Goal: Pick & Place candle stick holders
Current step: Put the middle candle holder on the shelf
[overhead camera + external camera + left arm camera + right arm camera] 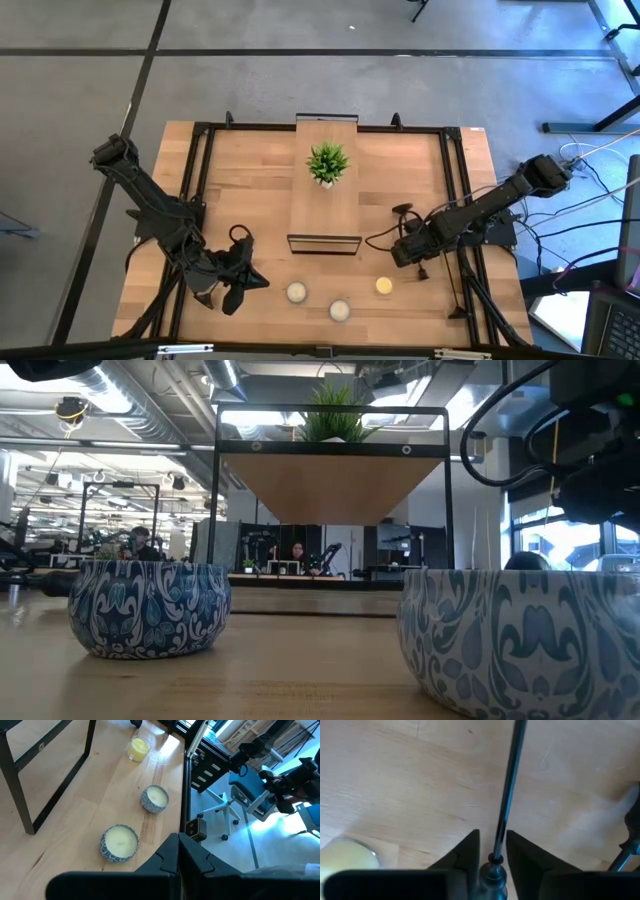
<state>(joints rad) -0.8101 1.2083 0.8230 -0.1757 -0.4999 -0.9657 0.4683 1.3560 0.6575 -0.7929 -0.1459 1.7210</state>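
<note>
A thin black candle stick holder runs between the fingers of my right gripper, its small cup close to the camera. The gripper is open and points down, with a narrow gap on each side of the rod. From above, this gripper hangs over the table's near right part. A second candle stick holder lies just beyond it, and shows beside the fingers in the right wrist view. My left gripper is shut on nothing and hovers over the table's near left part.
Three candles sit along the near edge: two in blue patterned tins and a yellow one. A black-framed wooden shelf stands mid-table with a small green plant on top. Black rails border the table.
</note>
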